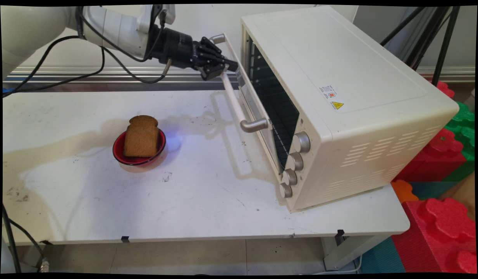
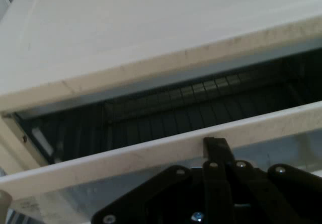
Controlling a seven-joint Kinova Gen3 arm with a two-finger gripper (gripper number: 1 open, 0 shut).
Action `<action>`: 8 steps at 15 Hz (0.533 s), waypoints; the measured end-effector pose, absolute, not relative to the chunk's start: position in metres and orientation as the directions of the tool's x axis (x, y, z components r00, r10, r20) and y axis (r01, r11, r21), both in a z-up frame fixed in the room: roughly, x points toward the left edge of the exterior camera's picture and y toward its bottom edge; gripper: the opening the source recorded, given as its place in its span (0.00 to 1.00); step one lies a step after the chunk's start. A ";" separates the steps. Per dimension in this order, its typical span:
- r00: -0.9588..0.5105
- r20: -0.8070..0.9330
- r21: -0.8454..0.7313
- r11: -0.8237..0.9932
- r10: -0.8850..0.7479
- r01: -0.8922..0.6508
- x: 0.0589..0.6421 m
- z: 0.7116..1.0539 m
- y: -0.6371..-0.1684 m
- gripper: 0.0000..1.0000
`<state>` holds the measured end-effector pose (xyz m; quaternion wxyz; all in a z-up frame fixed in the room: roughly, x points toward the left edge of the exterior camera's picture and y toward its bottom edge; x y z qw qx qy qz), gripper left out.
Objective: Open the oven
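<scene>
A cream toaster oven point(image 1: 339, 77) stands on the right of the white table point(image 1: 184, 201), its door point(image 1: 258, 112) tipped partly open. My black gripper point(image 1: 225, 66) is shut on the upper part of the door's white handle bar point(image 1: 233, 99). In the hand view the gripper point(image 2: 216, 148) sits against that bar point(image 2: 126, 158), and the dark oven cavity with its rack point(image 2: 176, 113) shows through the gap above it. To the left, a slice of brown bread point(image 1: 141, 135) leans upright in a small red bowl point(image 1: 121, 153).
Several knobs point(image 1: 295, 161) run down the oven's front right corner. Red and green foam blocks point(image 1: 440, 217) are stacked off the table's right end. Black tripod legs point(image 1: 444, 42) stand behind the oven. Black cables point(image 1: 68, 77) hang from the arm at the back left.
</scene>
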<state>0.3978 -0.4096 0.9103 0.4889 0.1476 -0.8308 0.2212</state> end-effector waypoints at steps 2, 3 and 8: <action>-0.487 0.873 -0.225 0.860 -0.030 -0.457 0.403 0.907 -0.407 0.00; -0.490 0.871 -0.226 0.861 -0.030 -0.455 0.405 0.906 -0.406 0.00; -0.513 0.858 -0.229 0.868 -0.034 -0.441 0.418 0.897 -0.398 0.00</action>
